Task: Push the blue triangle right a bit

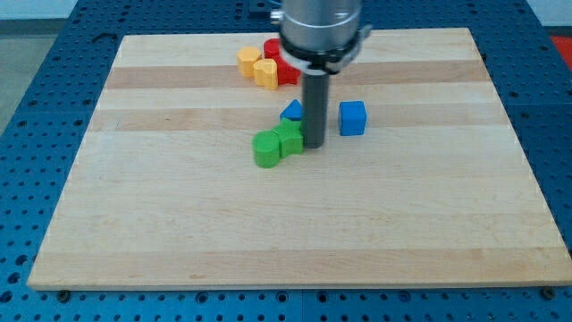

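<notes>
The blue triangle [291,111] lies near the board's middle, partly hidden behind my rod. My tip [314,144] rests on the board just right of the triangle and touching or nearly touching the green blocks. Two green blocks sit just below-left of the triangle: a green star-like block [289,138] and a green cylinder [265,148]. A blue cube [352,117] stands to the right of my rod, a small gap away.
Two yellow blocks [257,67] and red blocks [281,66] cluster near the view's top, partly hidden behind the arm's body. The wooden board [179,224] sits on a blue perforated table [36,107].
</notes>
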